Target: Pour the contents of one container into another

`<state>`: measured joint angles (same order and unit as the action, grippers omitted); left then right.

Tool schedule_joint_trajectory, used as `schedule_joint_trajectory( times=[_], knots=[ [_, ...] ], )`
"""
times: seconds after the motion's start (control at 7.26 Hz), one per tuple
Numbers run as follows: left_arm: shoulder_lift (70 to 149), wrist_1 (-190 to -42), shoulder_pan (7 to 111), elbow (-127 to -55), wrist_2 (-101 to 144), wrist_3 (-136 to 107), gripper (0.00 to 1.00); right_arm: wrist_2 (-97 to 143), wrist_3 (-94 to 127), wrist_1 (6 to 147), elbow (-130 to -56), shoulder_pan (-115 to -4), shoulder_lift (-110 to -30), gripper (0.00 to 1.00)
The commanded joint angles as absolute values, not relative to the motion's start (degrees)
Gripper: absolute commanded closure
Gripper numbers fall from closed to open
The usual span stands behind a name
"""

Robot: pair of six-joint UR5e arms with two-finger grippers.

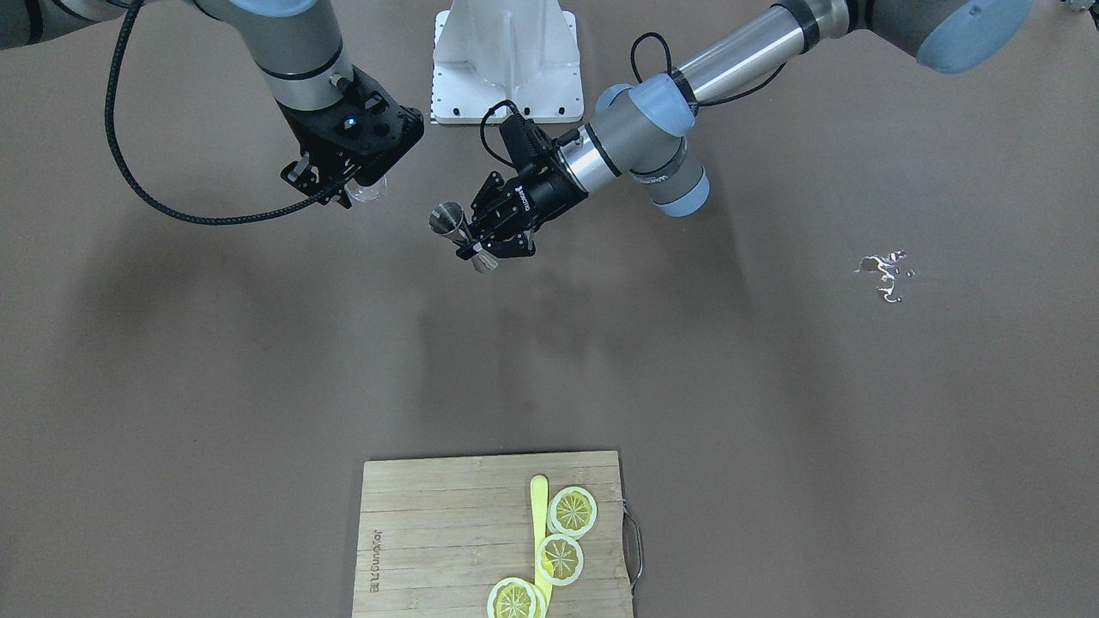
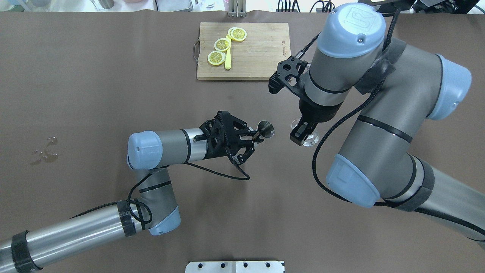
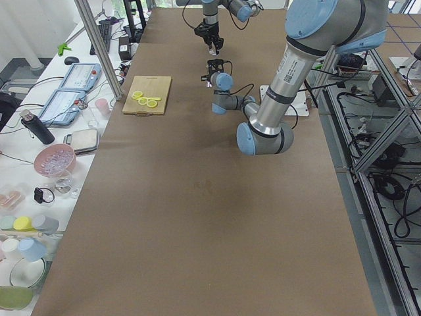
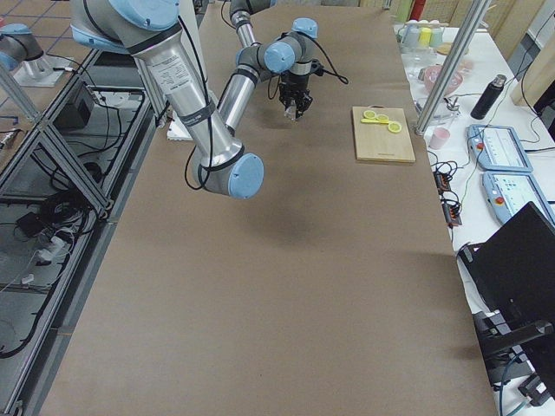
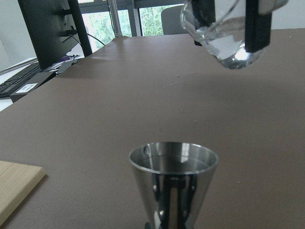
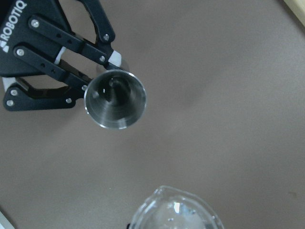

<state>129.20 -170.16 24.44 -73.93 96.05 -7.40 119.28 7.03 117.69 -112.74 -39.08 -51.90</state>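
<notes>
Steel jigger (image 5: 173,186) sat clamped at its waist in the left end effector (image 2: 254,137), tilted above the bench (image 2: 113,94). Apart from it to the right, the right end effector (image 2: 304,133) gripped the clear glass cup (image 5: 226,40), also aloft. Far off lay a cutting board (image 2: 261,57).

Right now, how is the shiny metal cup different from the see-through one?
The jigger is shiny grey steel; the glass is clear. The jigger is two cones joined at a thin waist; the glass is a rounded cup. The left gripper holds the jigger; the right gripper holds the glass. Both are up off the table.
</notes>
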Motion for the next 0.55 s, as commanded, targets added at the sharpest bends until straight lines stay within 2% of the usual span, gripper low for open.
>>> schedule_joint_trajectory(
  times=[0.0, 0.41],
  knots=[
    [129.29, -170.16, 24.43, -73.83, 95.98, -7.29, 1.0, 119.36, 7.03, 117.95, -109.62, -38.85, -49.32, 1.0],
    [129.99, -170.16, 24.43, -73.13, 95.98, -7.29, 1.0, 119.44, 7.03, 122.06, -104.26, -38.59, -43.79, 1.0]
  ],
)
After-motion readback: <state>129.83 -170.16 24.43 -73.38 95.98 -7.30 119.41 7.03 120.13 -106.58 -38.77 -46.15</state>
